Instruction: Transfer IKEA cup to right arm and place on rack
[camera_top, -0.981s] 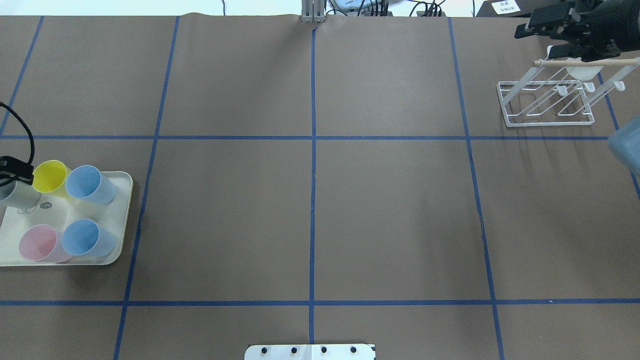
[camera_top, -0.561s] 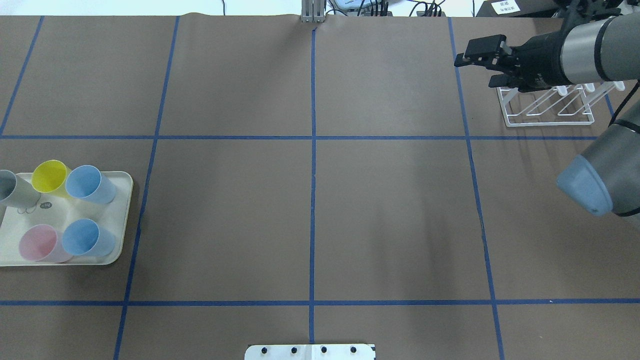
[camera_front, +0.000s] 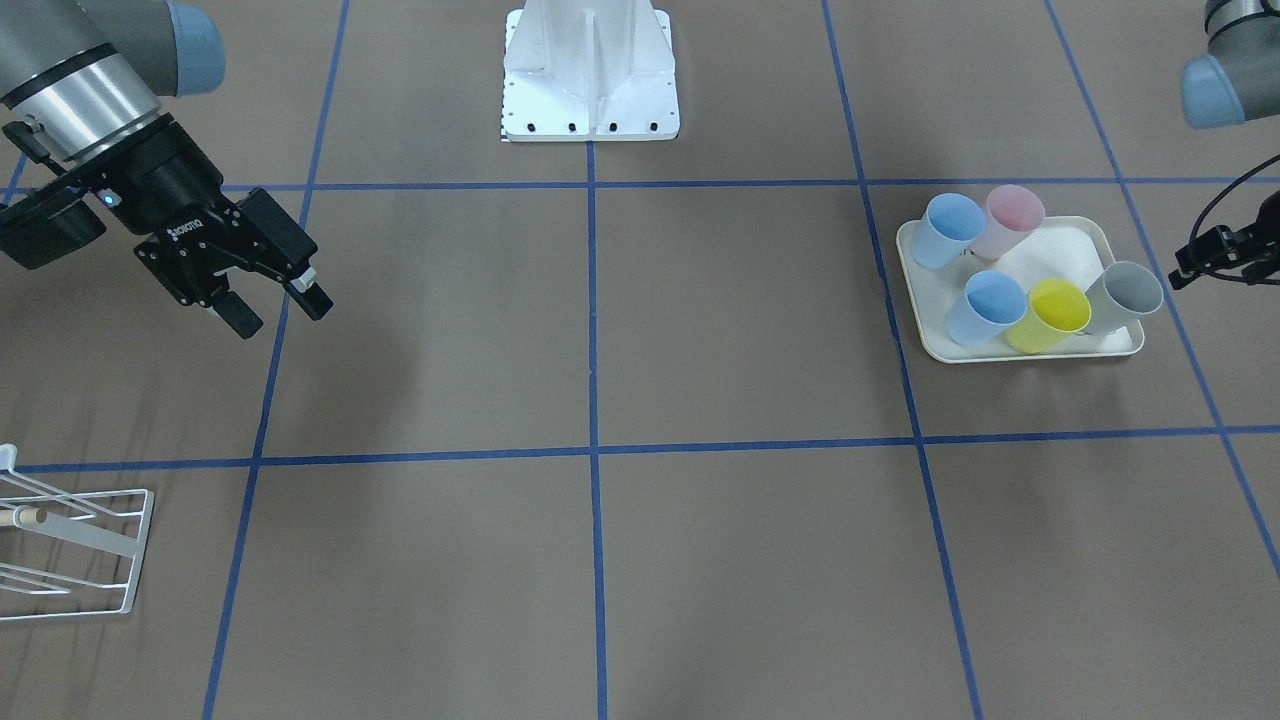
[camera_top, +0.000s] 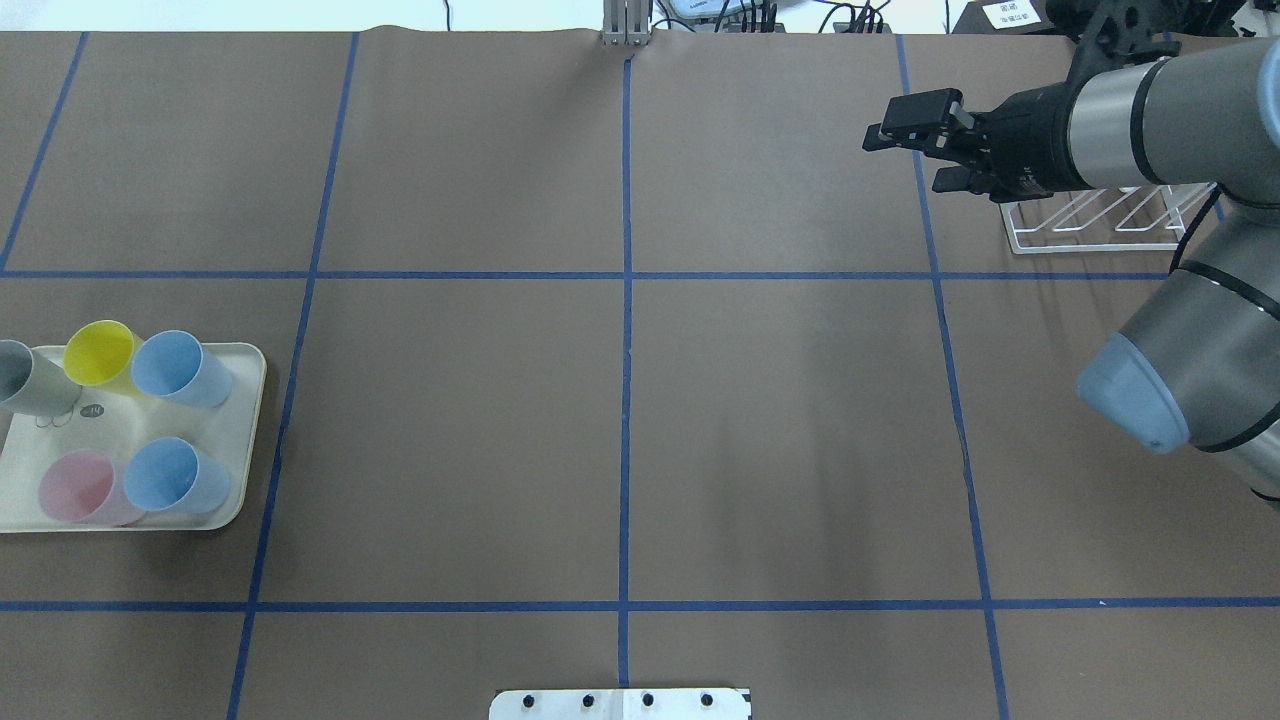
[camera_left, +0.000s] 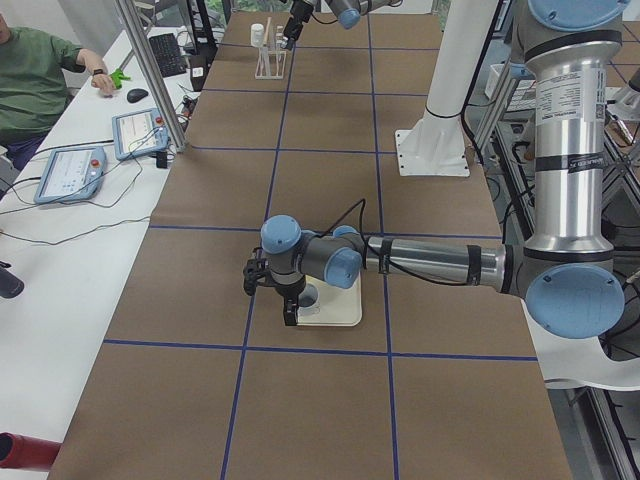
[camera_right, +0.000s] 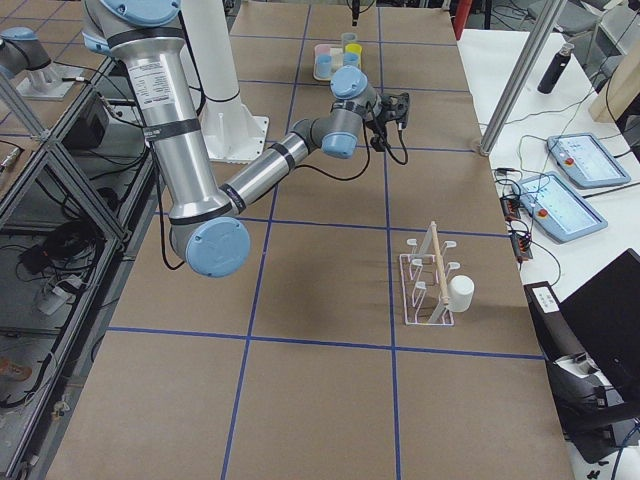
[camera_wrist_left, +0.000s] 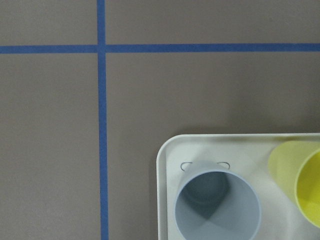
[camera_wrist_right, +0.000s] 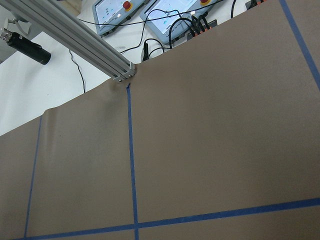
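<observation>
Cups are plain tapered plastic tumblers, six in all. One white cup (camera_right: 460, 292) sits against the rack (camera_right: 432, 285) on its outer side, touching the wire frame; whether it's hooked on a peg, can't tell. The right gripper (camera_top: 905, 162) has its short thick fingers (camera_front: 243, 320) spread apart with nothing between them, up off the table. The rack and white cup are behind those fingers on the wrist side, near but apart. From overhead the right arm (camera_top: 1130, 125) covers the rack's top and hides the white cup. The other five cups stand upright and packed together on one cream tray (camera_top: 120, 425): grey cup (camera_top: 30, 378), yellow cup (camera_top: 98, 352), pink cup (camera_top: 80, 487), and two blue cups (camera_top: 175, 365), near the yellow one and near the pink one. The left gripper (camera_front: 1190, 262) with thin black fingers is just beside the grey cup, not touching; spread or closed, can't tell. The left wrist view looks straight down into the grey cup, with the yellow cup beside it. One rack, one tray, two arms, and a brown table (camera_top: 620, 420) with a blue tape grid.
</observation>
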